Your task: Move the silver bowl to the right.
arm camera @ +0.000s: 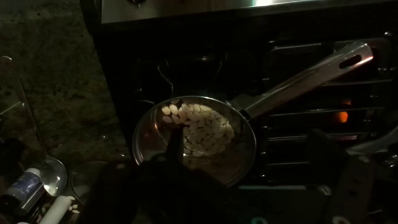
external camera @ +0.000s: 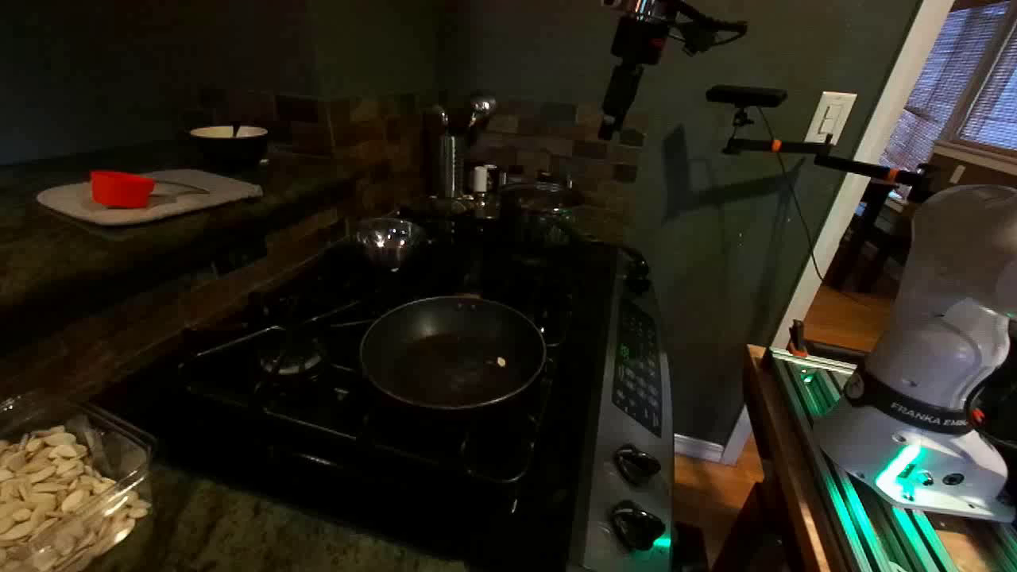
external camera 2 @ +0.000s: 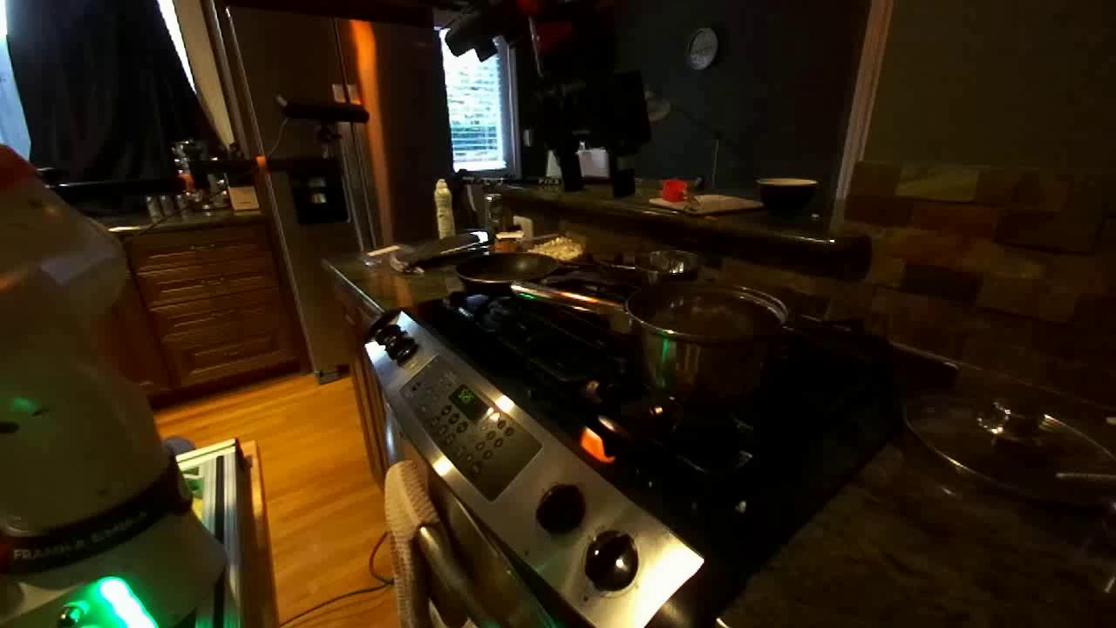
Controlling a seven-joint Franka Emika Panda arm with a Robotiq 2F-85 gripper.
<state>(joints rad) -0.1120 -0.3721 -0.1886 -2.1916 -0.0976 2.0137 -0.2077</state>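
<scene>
We judge the approach to be in hand, with no grasp made: in an exterior view the silver bowl [external camera: 389, 241] rests on the stove worktop [external camera: 576, 373], left of and just above the frame's centre. At upper centre of an exterior view hangs the claw [external camera 2: 597, 180], its jaws wide apart, nothing between them. Next, we think, we must carry it over the bowl, straddle the slick-looking rim, close, and shift the bowl right. Only the wrist view shows seeds [arm camera: 206, 132] lying in the pot [arm camera: 244, 147]; there we cannot make out the bowl. An exterior view reveals a pale fleck [external camera: 501, 361] in the frying pan [external camera: 449, 381], which the wrist view lacks.
</scene>
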